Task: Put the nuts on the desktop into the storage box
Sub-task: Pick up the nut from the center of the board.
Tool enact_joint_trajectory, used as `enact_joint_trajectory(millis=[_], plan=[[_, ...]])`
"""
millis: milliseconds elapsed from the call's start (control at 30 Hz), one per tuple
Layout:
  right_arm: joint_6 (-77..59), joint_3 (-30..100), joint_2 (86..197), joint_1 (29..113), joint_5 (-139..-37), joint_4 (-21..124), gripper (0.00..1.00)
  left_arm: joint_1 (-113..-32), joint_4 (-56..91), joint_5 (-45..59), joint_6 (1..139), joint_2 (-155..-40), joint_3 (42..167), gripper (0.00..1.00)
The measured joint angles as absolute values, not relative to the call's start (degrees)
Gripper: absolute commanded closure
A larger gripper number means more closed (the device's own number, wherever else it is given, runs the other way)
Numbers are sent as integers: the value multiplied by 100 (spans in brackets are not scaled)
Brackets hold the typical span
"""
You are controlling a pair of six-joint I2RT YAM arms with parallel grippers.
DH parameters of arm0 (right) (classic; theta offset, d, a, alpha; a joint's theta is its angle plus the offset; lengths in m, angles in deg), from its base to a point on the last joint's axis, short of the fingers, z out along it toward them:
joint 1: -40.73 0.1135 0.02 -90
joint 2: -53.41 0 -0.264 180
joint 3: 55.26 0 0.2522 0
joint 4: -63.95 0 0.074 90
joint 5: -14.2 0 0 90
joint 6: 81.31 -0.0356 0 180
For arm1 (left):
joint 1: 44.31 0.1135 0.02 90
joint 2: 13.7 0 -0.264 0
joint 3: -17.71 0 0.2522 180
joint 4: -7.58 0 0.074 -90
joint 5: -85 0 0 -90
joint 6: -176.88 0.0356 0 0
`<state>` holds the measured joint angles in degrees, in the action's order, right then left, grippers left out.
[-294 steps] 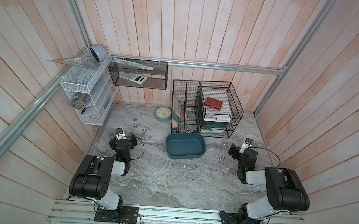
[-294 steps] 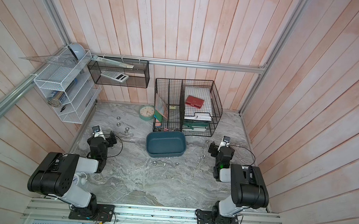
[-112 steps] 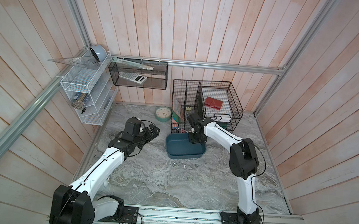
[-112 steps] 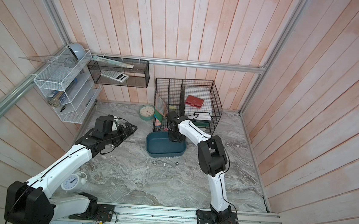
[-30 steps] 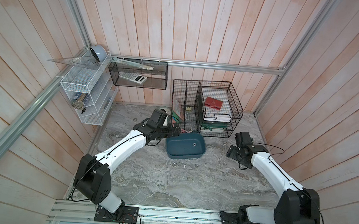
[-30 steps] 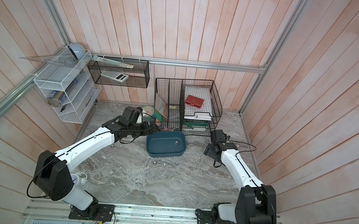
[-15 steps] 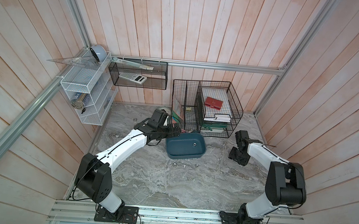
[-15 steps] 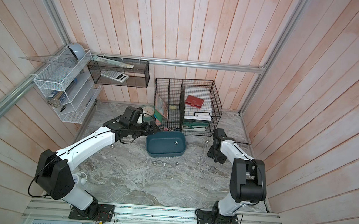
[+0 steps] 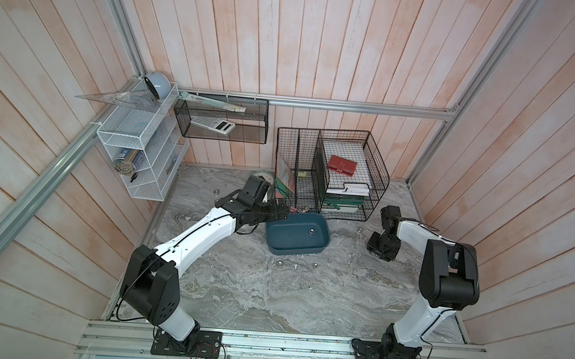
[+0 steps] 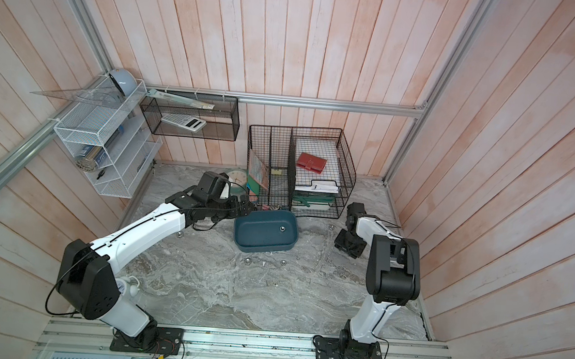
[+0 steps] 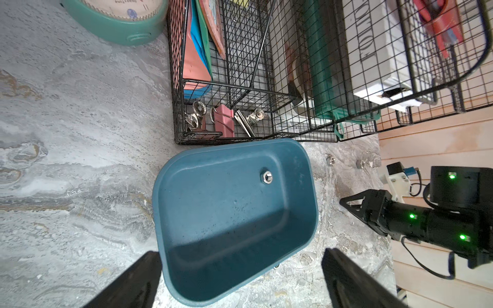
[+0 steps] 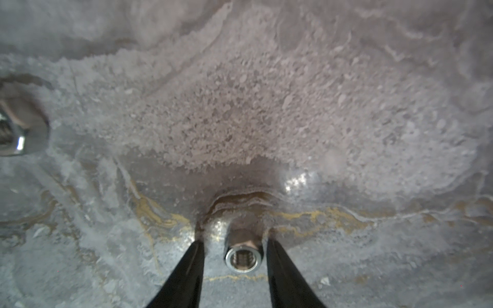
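Note:
The teal storage box (image 9: 323,242) (image 10: 291,239) sits mid-desktop with one nut (image 11: 267,177) lying inside. My left gripper (image 9: 285,213) (image 11: 241,253) hovers open over the box's left end and holds nothing. To the right of the box, my right gripper (image 9: 381,252) (image 12: 234,246) points down at the marble desktop (image 9: 269,292). A silver nut (image 12: 241,257) stands between its narrowed fingers, with a gap showing on one side. Loose nuts lie in front of the box (image 9: 278,265) (image 9: 314,265), and another nut (image 9: 358,229) lies to its right.
A black wire file organiser (image 9: 329,177) stands right behind the box, with binder clips (image 11: 221,120) in its corner. A green clock (image 11: 117,21) sits behind my left arm. On the left wall hangs a white wire shelf (image 9: 139,153). One nut (image 9: 215,191) lies far left.
My right gripper has come down onto the desktop right of the box, and its jaws have narrowed around a nut. The left arm has risen and moved over the box.

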<state>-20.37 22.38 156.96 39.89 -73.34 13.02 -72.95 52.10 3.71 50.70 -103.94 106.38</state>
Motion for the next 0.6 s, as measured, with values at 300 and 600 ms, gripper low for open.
enact_joint_trajectory(millis=[300,600], plan=[[-2013,2275,15735,3950,-7354,1300,71,-7298,5221,353,5070,-10394,10638,0],[-1978,2275,15733,3945,-7386,1319,85,-7298,5223,349,5070,-10392,10638,0]])
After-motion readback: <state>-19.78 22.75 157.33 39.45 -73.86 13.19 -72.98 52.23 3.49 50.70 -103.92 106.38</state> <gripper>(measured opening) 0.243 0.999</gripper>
